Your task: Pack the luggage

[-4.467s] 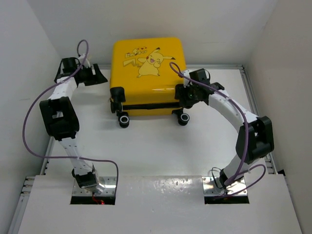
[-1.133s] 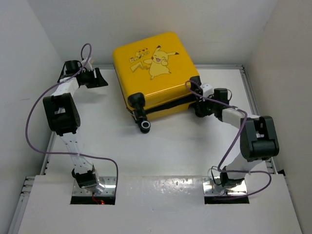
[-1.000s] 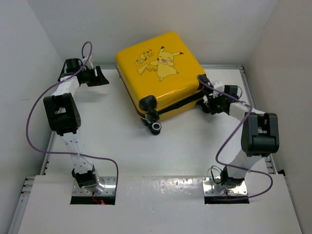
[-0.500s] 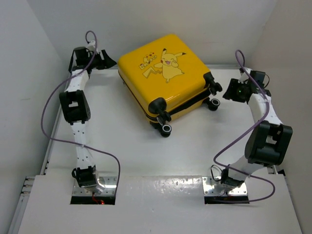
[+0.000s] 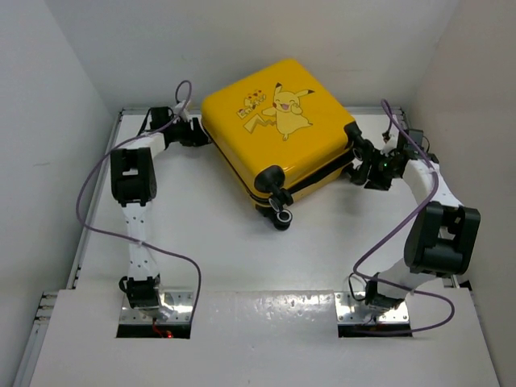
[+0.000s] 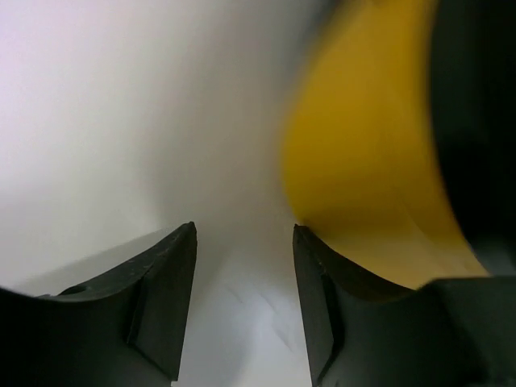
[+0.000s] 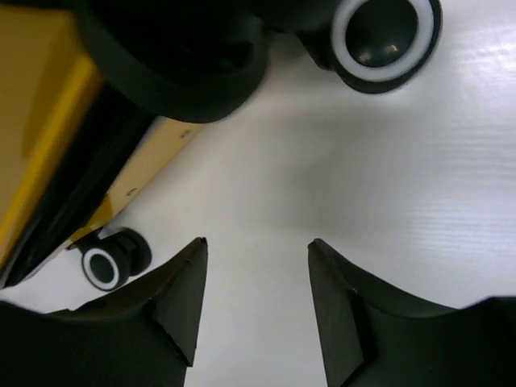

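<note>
Lying closed and skewed on the table (image 5: 210,242), far side: yellow luggage (image 5: 278,133), wheels facing near-right | left gripper (image 6: 244,234) parted, empty, beside its far-left corner | right gripper (image 7: 258,242) parted, empty, near a wheel (image 7: 385,36) | judgement: press both sides evenly to square it.

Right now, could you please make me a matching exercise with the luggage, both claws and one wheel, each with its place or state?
Things:
1. luggage
2. left claw
3. right claw
4. front wheel

Places or states:
A. open, at the case's right corner
B. closed, lying flat, yellow
C. black with a white ring
D. open, at the case's left edge

Pairs: 1-B, 2-D, 3-A, 4-C.
</note>
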